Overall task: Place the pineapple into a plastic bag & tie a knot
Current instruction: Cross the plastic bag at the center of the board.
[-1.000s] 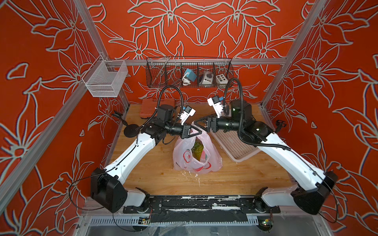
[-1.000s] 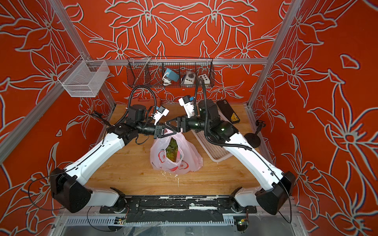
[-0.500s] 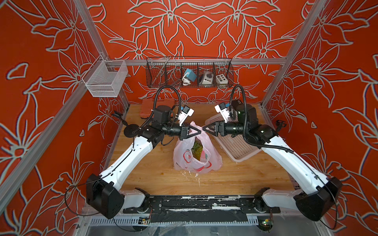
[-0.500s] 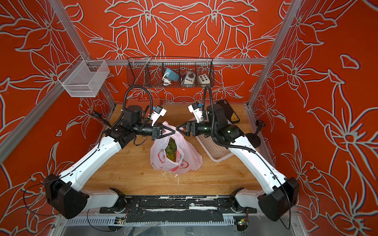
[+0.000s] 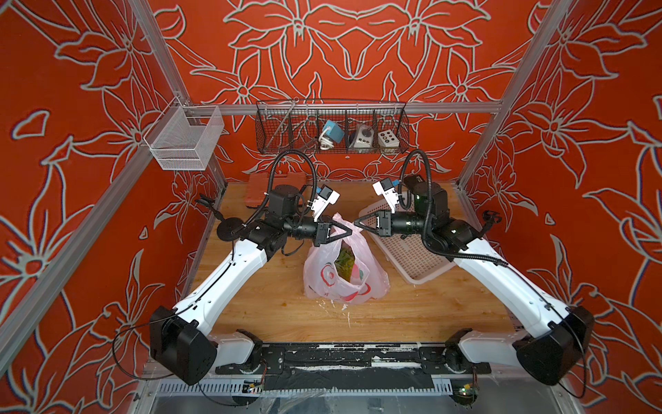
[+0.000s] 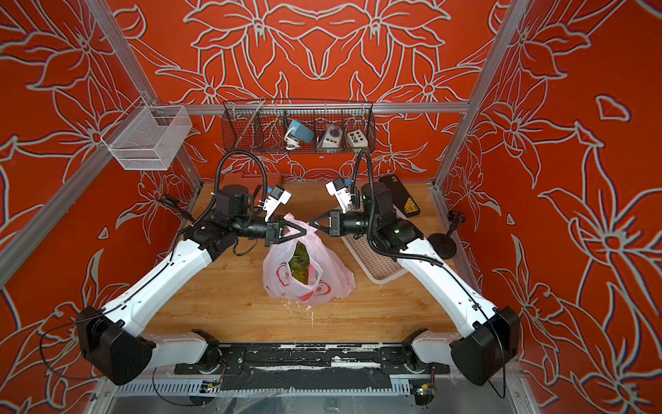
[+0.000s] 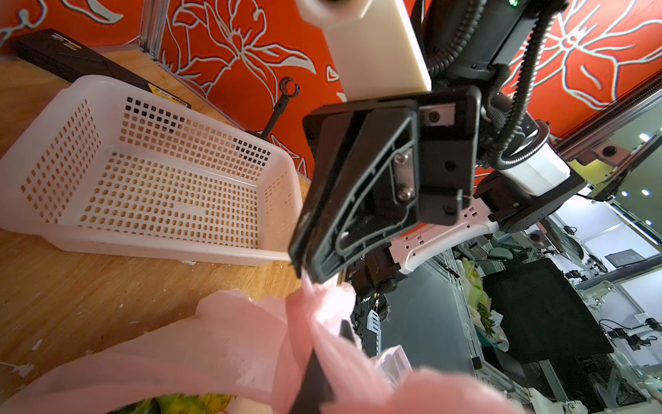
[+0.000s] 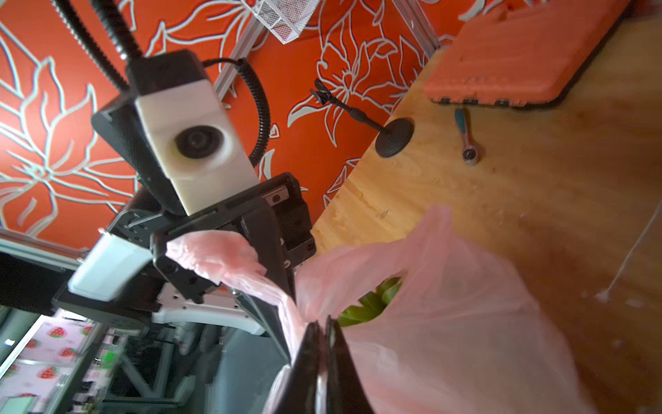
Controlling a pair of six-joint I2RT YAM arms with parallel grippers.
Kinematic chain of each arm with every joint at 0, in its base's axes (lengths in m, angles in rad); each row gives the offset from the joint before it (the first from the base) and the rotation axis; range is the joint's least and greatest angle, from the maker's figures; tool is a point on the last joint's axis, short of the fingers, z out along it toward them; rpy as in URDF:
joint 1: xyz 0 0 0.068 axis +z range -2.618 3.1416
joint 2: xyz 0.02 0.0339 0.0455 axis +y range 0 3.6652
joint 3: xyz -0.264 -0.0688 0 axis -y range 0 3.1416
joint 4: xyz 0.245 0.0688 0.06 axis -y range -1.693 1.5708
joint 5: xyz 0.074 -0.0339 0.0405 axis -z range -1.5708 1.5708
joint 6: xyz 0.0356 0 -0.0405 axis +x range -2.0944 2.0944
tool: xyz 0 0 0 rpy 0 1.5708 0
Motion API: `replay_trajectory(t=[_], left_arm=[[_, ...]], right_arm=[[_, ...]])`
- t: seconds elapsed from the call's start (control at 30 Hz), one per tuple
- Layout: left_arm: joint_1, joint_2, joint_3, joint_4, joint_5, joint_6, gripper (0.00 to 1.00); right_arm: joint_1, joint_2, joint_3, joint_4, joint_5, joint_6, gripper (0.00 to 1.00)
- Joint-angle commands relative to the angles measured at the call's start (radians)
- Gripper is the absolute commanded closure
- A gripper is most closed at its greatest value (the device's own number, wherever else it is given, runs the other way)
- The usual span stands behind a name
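The plastic bag [image 5: 344, 283] stands in the middle of the table [image 5: 272, 308], with the pineapple [image 5: 344, 260] showing green through its open mouth. At the bag's top, the left fingers [image 5: 347, 232] are clenched on a bunched pink handle. The right fingers [image 5: 358, 223] are pinched shut on the film just beside them, in front of a white basket [image 5: 412, 258].

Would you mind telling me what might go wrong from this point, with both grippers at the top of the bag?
1. The right gripper seems to pinch only a thin edge of the plastic bag at its very tips; a pull may slip it free.
2. The left gripper sits almost tip to tip with it, so crossing handles risks a collision.
3. Leaves of the pineapple stand in the open mouth and may snag the film.
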Motion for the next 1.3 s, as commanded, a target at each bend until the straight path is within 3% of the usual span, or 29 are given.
replay_trajectory(t=[0.0,0.13,0.47,0.73,1.0,1.17,1.27], left_arm=[[-0.001,-0.016,0.02,-0.007,0.028,0.02,0.98],[-0.001,0.007,0.027,-0.046,0.028,0.026,0.94],[-0.002,0.018,-0.009,-0.112,0.02,0.051,0.93],[-0.001,0.024,-0.02,-0.163,0.004,0.077,0.94],[-0.001,0.053,0.042,-0.257,-0.192,0.094,1.0],[-0.002,0.046,0.053,-0.255,-0.394,0.033,1.0],[-0.002,0.024,0.035,-0.217,-0.459,-0.014,1.0]], right_arm=[[-0.003,-0.007,0.007,0.02,-0.003,-0.006,1.0],[-0.003,-0.014,0.048,-0.007,0.02,-0.028,1.0],[-0.016,0.024,0.216,-0.113,0.064,-0.1,1.0],[-0.024,0.043,0.255,-0.119,0.059,-0.105,1.0],[0.006,-0.042,0.182,-0.126,-0.027,-0.077,1.0],[0.085,-0.149,0.018,-0.091,0.034,-0.021,1.0],[0.177,-0.153,-0.065,-0.06,0.109,-0.009,1.0]])
